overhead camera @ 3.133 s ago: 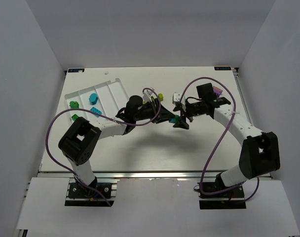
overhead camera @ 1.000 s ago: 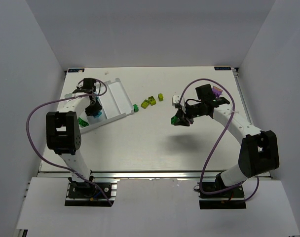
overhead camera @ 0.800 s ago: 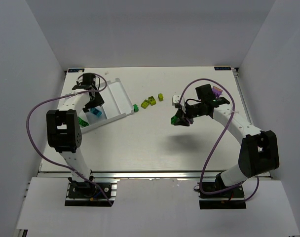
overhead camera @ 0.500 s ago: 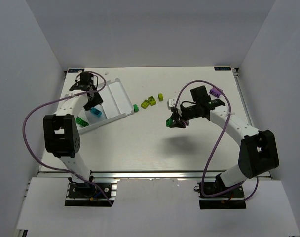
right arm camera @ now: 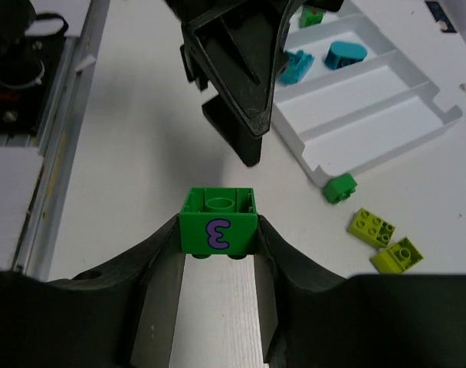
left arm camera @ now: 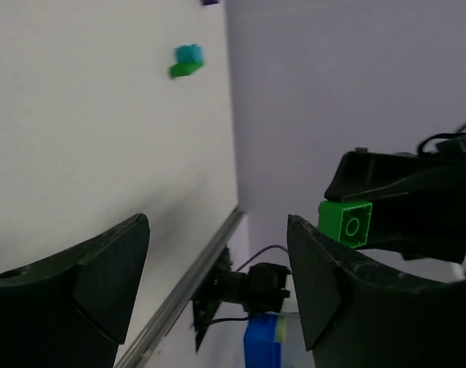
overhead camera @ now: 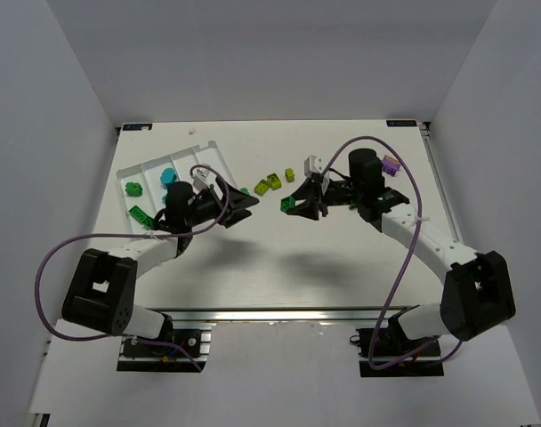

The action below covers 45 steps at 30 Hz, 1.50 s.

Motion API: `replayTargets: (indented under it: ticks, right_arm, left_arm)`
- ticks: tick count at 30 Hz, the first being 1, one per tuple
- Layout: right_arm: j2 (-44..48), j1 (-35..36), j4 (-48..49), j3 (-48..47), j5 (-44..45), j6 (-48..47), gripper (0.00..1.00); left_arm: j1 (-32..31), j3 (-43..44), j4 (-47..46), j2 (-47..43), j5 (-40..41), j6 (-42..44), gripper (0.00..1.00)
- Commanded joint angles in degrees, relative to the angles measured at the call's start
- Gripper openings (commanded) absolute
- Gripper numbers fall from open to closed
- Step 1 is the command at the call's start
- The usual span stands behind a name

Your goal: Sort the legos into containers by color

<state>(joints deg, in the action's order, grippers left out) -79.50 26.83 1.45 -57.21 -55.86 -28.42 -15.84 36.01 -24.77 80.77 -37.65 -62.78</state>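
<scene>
The white table (overhead camera: 297, 267) is taken from its near edge outward. Over mid-table the right gripper (overhead camera: 295, 204) is clenched on a green plastic brick (right arm camera: 218, 222) with a purple figure on its near face. The brick sits upright between the two fingers and clear of the surface. At 9 o'clock of it, near but apart, the left gripper (overhead camera: 246, 208) points toward it with its fingers spread and nothing between them. The left wrist view shows the held brick beyond that gap. At 12 o'clock of the left gripper, a small green brick (right arm camera: 339, 187) lies on the table just beside the corner of the white rectangular plastic tray (overhead camera: 204, 169). At 11 o'clock of the right gripper, two yellow-green bricks (right arm camera: 375, 225) lie just beside each other, with a third, smaller yellow-green piece (overhead camera: 289, 174) at 12 o'clock. The tray lies at 10 o'clock of the table centre, its long ridged compartments set at a slant. Two cyan-blue pieces (right arm camera: 346, 54) lie in one compartment, one partly hidden by the left gripper. Two green bricks (overhead camera: 133, 188) lie in the outermost compartment at 9 o'clock. A small purple block (overhead camera: 391, 165) rests at 2 o'clock of the right gripper, partly behind that arm.
</scene>
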Motion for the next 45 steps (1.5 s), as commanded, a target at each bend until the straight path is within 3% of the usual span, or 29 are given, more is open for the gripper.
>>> replayTargets:
  ticks: [1,5,7,8,12,26,30,38,45]
  right_arm:
    - [2.7,0.6,16.6,1.3,-2.2,18.0,0.27]
    - [3.6,1.0,19.8,1.6,-0.7,20.4,0.28]
    - [3.7,1.0,19.6,1.6,-0.2,20.0,0.28]
    - [3.7,1.0,19.7,1.6,-0.2,19.8,0.29]
    - [3.6,1.4,21.5,1.4,0.1,20.3,0.29]
    - [-2.8,2.2,18.1,-0.8,1.6,14.8,0.29]
    - [-4.6,2.2,21.0,-1.1,2.2,18.3,0.29]
    - [-9.2,2.2,23.9,-3.0,2.9,22.8,0.29]
    - [-12.3,2.3,24.4,-4.7,4.0,24.4,0.3]
  left_arm:
    - [-0.4,-3.9,-34.7,1.4,-3.5,-19.7,0.82]
    - [-1.0,-5.1,-60.4,8.1,-1.9,-36.0,0.87]
    - [-1.4,-4.6,-67.0,11.1,-0.9,-40.5,0.9]
    - [-1.7,-3.8,-71.3,13.9,-0.9,-43.7,0.97]
    - [-3.2,-2.5,-77.7,18.8,-0.8,-48.2,0.98]
    - [-5.6,1.0,-79.2,20.0,0.4,-49.7,0.85]
    - [-6.2,0.7,-79.2,20.1,-0.2,-49.7,0.76]
    - [-7.2,1.0,-79.2,19.6,-0.9,-49.5,0.7]
    - [-8.4,1.0,-79.2,19.5,-0.7,-49.4,0.58]
